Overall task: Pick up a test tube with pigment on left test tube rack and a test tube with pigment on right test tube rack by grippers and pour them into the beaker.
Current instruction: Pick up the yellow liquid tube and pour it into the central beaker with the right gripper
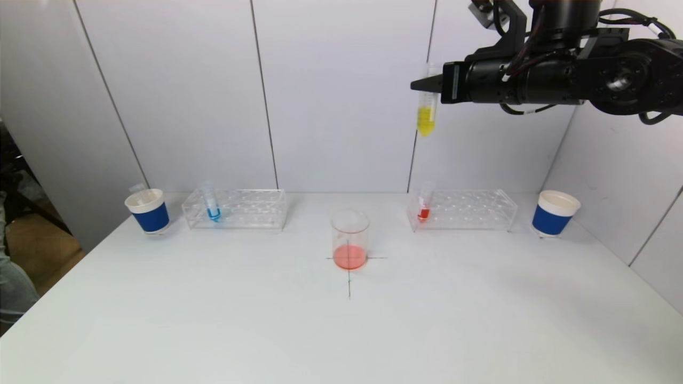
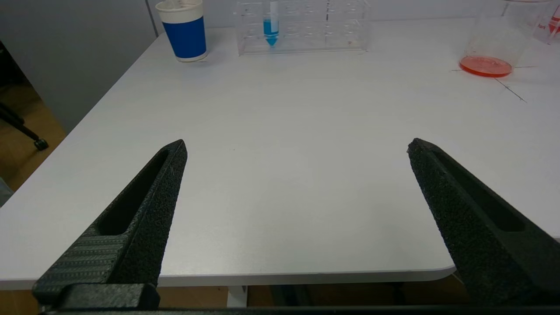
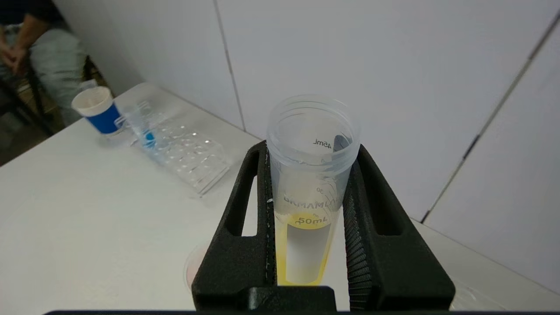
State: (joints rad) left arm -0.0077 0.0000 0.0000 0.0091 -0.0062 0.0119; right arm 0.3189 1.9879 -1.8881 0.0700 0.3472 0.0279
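**Operator:** Report gripper states, nearest item first.

**Technician:** The left gripper (image 2: 297,146) is held well above the near edge of the white table (image 1: 213,330). Its fingers are spread wide and hold nothing. The right gripper (image 3: 308,205) is raised high above the right side of the table, clamped on the yellow test tube (image 1: 426,113). The tube hangs upright with its open mouth upward, and the yellow pigment is collected in the tapered lower end.

**Operator:** Position of the beaker?

**Technician:** The beaker (image 1: 350,239) stands at table centre on a drawn cross mark. It contains a shallow layer of red-orange liquid. The held tube is above and to the right of it, not over its mouth.

**Operator:** Status of the racks?

**Technician:** Both stand toward the far edge, near the wall. The left test tube rack (image 1: 235,209) holds one blue test tube (image 1: 211,205) at its outer left end. The right test tube rack (image 1: 463,209) holds one red test tube (image 1: 425,205) at its inner end, the end nearest the beaker.

**Operator:** Other items?

**Technician:** The left paper cup (image 1: 147,210), blue-banded, stands just beside the left rack's outer end. The right paper cup (image 1: 554,213) stands near the right rack's outer end.
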